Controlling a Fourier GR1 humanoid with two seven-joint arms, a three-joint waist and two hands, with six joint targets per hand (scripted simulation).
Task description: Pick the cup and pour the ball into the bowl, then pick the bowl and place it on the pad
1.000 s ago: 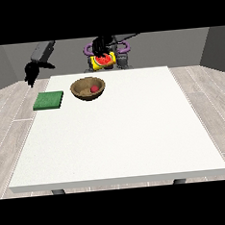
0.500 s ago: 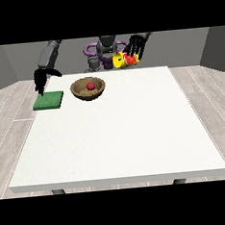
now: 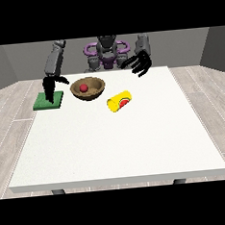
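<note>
A yellow cup (image 3: 119, 101) with a red mark lies on its side on the white table (image 3: 122, 142), right of the bowl, with no hand on it. The brown bowl (image 3: 87, 88) stands near the table's far edge with a red ball (image 3: 84, 87) inside. A green pad (image 3: 48, 100) lies left of the bowl. The hand at the view's left (image 3: 49, 87) hangs over the pad with fingers pointing down, holding nothing. The hand at the view's right (image 3: 139, 63) floats above the far edge, fingers spread open and empty.
The robot's torso (image 3: 107, 53) with purple rings stands behind the table's far edge. The table's near and right parts stretch out in front of the cup.
The cup has left the hand at the view's right and now lies on the table beside the bowl. That hand's fingers have spread. The other hand has dropped closer over the pad.
</note>
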